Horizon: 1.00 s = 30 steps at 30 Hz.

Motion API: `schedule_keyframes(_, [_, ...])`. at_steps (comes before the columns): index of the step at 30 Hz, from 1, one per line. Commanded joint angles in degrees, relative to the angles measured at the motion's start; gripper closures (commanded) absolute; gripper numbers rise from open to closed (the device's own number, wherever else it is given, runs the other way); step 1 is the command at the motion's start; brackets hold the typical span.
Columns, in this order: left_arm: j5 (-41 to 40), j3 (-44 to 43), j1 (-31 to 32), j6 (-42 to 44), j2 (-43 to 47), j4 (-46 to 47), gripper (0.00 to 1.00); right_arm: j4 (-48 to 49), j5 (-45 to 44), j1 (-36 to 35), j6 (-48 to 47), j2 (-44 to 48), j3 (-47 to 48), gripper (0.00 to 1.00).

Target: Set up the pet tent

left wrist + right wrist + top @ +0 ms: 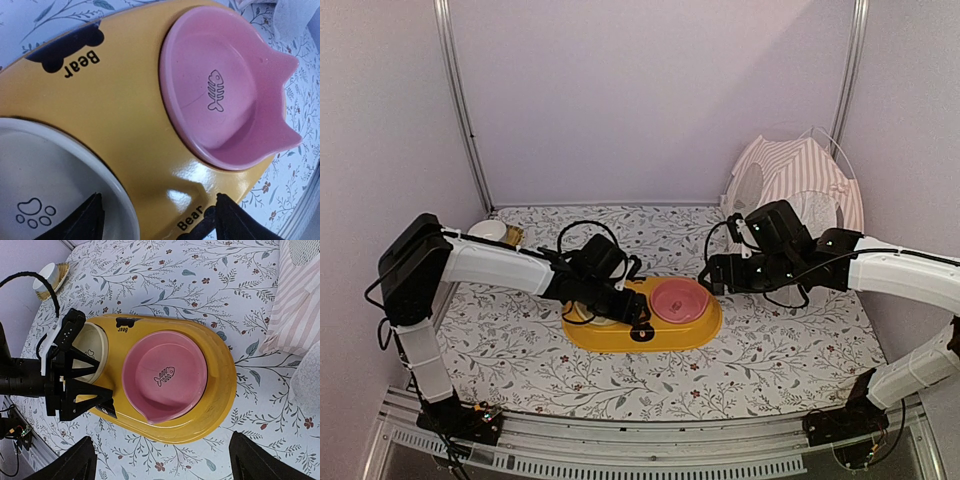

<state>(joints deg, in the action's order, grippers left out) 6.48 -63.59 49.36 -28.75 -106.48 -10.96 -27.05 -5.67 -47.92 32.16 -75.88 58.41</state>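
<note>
**Pet tent behind & outboard of R gripper; L gripper sits over the feeder tray, well apart from tent.**

Pet tent [798, 180], pink-striped, stands domed at the far right corner by the wall, round mesh opening facing the table middle; a thin wire hoop shows above it. Whether it counts as fully set up can't be told from here. R gripper [712, 273] points inward toward the yellow tray [705, 335], so the tent lies back past its wrist, to its far right; its fingers [75, 465] are spread wide, nothing between them. L gripper [638, 315] hovers over the tray's near rim between white bowl [45, 170] & pink bowl [220, 95], fingers also apart, holding nothing. R arm is clearly nearer the tent; L would have to cross the tray. Tray long axis runs left-right.
</note>
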Motion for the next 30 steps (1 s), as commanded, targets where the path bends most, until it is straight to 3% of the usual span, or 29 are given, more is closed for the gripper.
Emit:
schedule_keyframes(1, [0.99, 2.20, -0.31, -0.32, -2.03, -3.71, 0.24, -0.46, -0.83, 0.36, 0.27, 0.32, -0.42, 0.06])
schedule_keyframes(19, [-4.31, 0.41, -2.29, 1.01, 7.33, -6.84, 0.22, -0.70, -0.49, 0.32, 0.01, -0.67, 1.17, 0.06])
schedule_keyframes(30, [-0.77, 5.06, -5.55, 0.46, 4.34, -3.20, 0.18, -1.15, -0.65, 0.37, 0.09, -0.33, 1.03, 0.06])
